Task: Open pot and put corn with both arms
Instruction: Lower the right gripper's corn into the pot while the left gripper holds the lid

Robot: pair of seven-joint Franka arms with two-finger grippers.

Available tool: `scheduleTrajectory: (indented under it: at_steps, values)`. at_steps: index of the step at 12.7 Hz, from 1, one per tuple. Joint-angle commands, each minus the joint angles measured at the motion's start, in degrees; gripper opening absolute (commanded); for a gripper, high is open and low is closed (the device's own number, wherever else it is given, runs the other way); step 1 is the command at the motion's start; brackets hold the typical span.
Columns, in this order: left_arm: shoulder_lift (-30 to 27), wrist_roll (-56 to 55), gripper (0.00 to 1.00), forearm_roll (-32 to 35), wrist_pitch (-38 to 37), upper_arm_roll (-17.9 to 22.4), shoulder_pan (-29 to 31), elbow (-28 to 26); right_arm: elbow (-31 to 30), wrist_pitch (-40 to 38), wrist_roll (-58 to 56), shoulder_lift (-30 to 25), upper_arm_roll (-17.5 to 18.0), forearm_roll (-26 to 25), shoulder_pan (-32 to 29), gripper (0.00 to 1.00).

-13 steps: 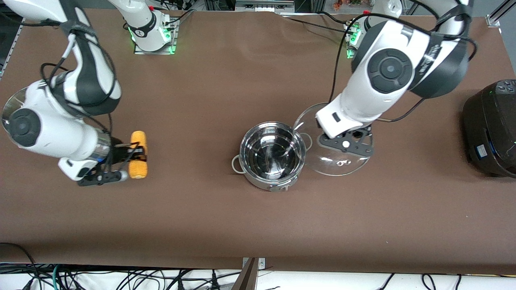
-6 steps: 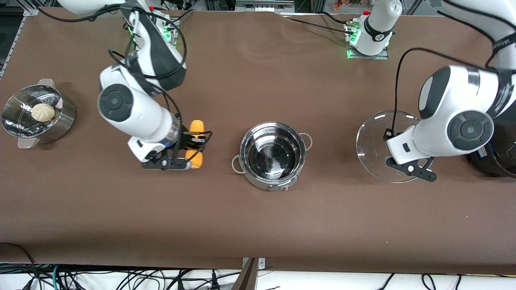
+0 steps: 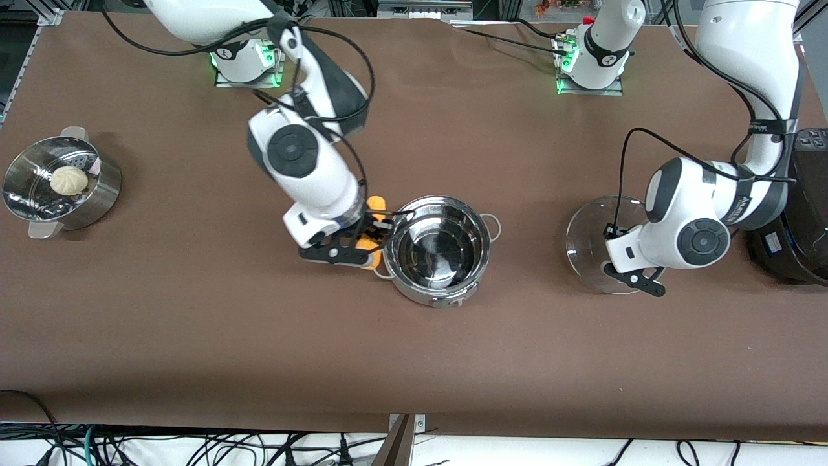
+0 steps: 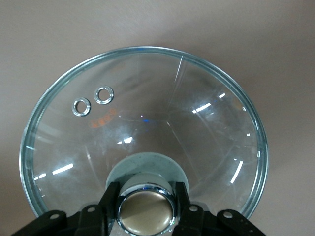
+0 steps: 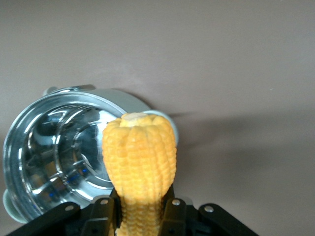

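The right tool [image 3: 362,243], left of frame centre, is clamped on the corn [image 3: 374,208] at the pot's [image 3: 437,251] rim; in my judgement the cob should travel fully over the open bowl, then lower before release. The left tool [image 3: 637,275], at right, grips the knob [image 4: 145,212] of the lid [image 3: 592,243] over the table [image 3: 194,336]. Count: two pots, one corn, one lid, two tools.

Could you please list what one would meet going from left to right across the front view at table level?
Steamer pot with a bun → corn in the right gripper → pot → glass lid in the left gripper → black cooker.
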Motion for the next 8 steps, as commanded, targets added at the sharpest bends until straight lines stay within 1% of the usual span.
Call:
scheduleTrajectory:
  at_steps: [1, 2, 4, 5, 7, 8]
  values:
    - [-2.2, 1.3, 0.08, 1.5, 4.3, -0.8, 1.0, -6.2, 6.8, -1.2, 5.1, 4.8, -0.7, -2.8, 4.3, 0.1]
    - [-1.3, 1.3, 0.08, 1.5, 6.1, -0.8, 1.3, -7.3, 7.5, -1.2, 6.8, 5.7, -1.9, -2.8, 6.6, 0.09]
    - [0.5, 1.3, 0.09, 1.5, 6.4, -0.7, 1.3, -7.5, 9.6, -0.6, 8.6, 7.8, -6.5, -2.9, 11.7, 0.08]
    - [1.4, 1.3, 0.1, 1.5, 6.4, -0.7, 2.1, -7.5, 11.3, -0.5, 8.9, 9.5, -7.8, -2.9, 13.2, 0.07]
    - [2.6, 1.3, 0.15, 1.5, 6.4, -0.7, 2.6, -7.3, 13.0, 1.2, 10.8, 11.7, -8.5, -2.9, 14.5, 0.06]
    - [2.6, 1.3, 0.21, 1.5, 6.4, -0.8, 2.6, -7.2, 13.0, 2.7, 12.2, 12.3, -8.5, -2.9, 15.1, 0.06]
